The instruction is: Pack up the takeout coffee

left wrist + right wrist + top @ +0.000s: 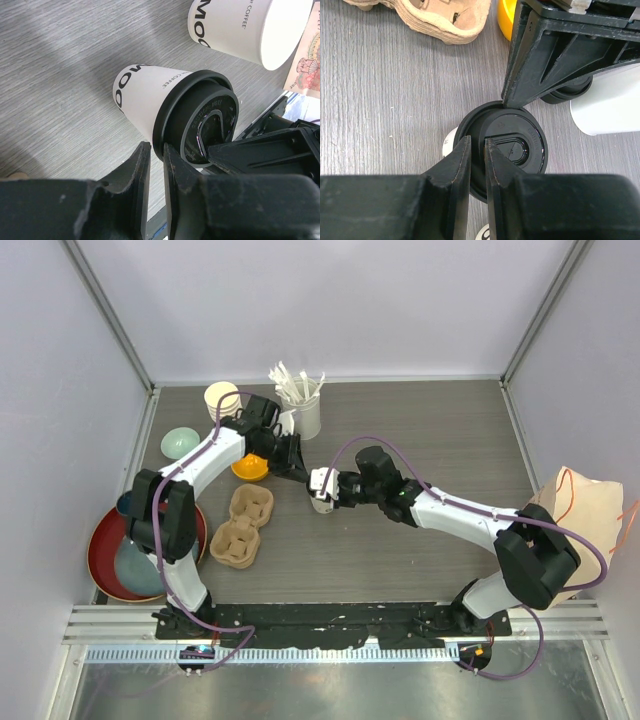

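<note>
One takeout coffee cup [322, 505], white paper with a black lid [520, 145], stands upright on the table between my two grippers. It also shows in the left wrist view [145, 95]. My right gripper [477, 142] is shut, its tips down on the near side of the lid. My left gripper [155, 147] is shut, its tip against the lid's far rim [512, 104]. A second white cup [235, 25] stands just behind with its mouth open. A black lid [570, 92] lies beside it, partly hidden.
A pulp cup carrier [245, 525] lies left of the cup, beside an orange bowl [250, 468]. A cup of stirrers [308, 410], cream cups [222, 398] and a green bowl [180, 443] stand at the back left. A red plate [100, 540] is front left, a bag [590, 510] at the right.
</note>
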`<state>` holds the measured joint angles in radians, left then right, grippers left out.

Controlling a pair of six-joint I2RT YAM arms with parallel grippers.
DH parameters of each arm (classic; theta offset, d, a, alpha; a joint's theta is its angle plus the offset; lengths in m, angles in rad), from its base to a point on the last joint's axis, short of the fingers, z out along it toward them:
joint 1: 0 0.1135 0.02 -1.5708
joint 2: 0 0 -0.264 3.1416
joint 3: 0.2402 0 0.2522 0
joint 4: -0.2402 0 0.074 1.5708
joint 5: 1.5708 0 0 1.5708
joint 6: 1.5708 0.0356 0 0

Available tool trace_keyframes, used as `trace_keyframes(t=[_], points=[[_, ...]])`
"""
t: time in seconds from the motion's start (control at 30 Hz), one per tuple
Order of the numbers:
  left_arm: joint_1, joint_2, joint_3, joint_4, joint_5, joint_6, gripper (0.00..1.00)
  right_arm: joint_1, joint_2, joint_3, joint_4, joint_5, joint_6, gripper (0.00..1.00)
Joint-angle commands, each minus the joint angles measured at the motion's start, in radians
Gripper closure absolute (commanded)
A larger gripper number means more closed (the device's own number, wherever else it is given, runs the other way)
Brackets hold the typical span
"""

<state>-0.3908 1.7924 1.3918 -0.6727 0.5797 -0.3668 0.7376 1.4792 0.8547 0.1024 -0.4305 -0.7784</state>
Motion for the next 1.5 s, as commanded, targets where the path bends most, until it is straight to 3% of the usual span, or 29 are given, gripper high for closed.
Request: trace_keyframes(t=[0.0,0.1,0.4,1.23,1.33,1.43,1.47], points=[[-0.013,-0.021,0.029,-0.061,0.006,0.032,0.79,-0.003,0.052,-0.029,-0.168,0.041,0.041,0.85],[-0.013,-0.024,0.032,-0.061,0.009,0.032,0.79,-0.001,0.04,-0.003,-0.196,0.035,0.042,0.73],[-0.013,-0.03,0.062,-0.083,0.006,0.052,0.78,-0.001,-0.022,0.066,-0.244,0.01,0.051,0.6],[0.01,-0.021,0.127,-0.113,-0.037,0.111,0.66,-0.006,-0.017,0.199,-0.248,0.001,0.099,0.46],[0.02,-0.022,0.145,-0.11,-0.084,0.146,0.62,-0.007,-0.03,0.207,-0.245,0.006,0.122,0.46],[0.02,-0.033,0.183,-0.096,-0.239,0.23,0.59,-0.007,-0.059,0.208,-0.242,0.004,0.166,0.45],[0.02,-0.033,0.191,-0.087,-0.348,0.255,0.59,-0.009,-0.08,0.208,-0.239,0.004,0.18,0.45]])
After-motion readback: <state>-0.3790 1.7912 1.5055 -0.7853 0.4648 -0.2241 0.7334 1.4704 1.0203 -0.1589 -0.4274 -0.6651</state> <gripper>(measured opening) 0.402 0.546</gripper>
